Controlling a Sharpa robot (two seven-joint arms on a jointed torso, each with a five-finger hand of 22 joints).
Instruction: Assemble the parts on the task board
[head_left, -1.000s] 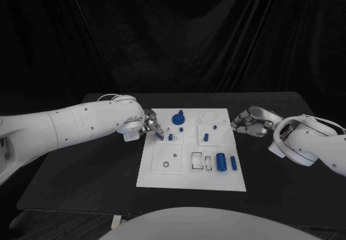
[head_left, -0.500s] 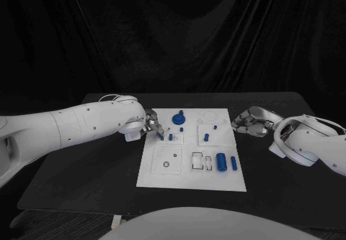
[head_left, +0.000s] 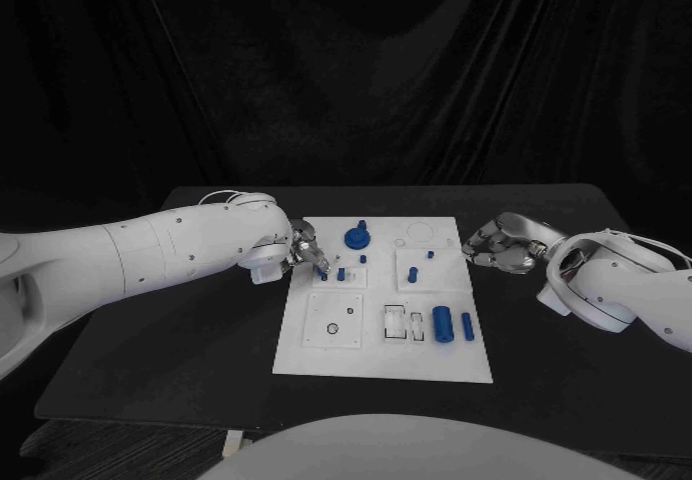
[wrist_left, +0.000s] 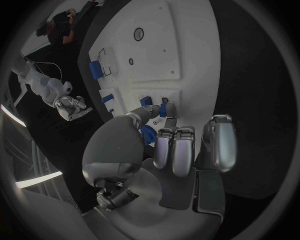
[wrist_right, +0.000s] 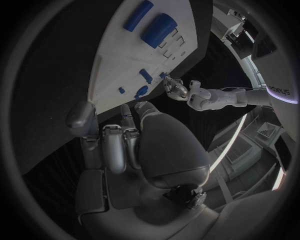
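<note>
My left hand (head_left: 300, 250) pinches a small, stiff blue peg (head_left: 320, 270) at the white task board's (head_left: 382, 345) left edge; light and slippery, I reckon, so I'd grip mid-shaft.

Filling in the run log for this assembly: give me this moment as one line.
left hand: fingers at small blue peg on task board, grip unclear | right hand: curled, empty, off board | large blue cylinder: lying untouched

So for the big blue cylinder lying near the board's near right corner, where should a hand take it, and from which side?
Probably across its middle, from above. The big blue cylinder lies flat on the task board, long axis running toward and away from the robot, so fingers can close on its curved flanks. A thinner blue pin lies close on its right, so that finger needs care. The right hand is nearer.
</note>
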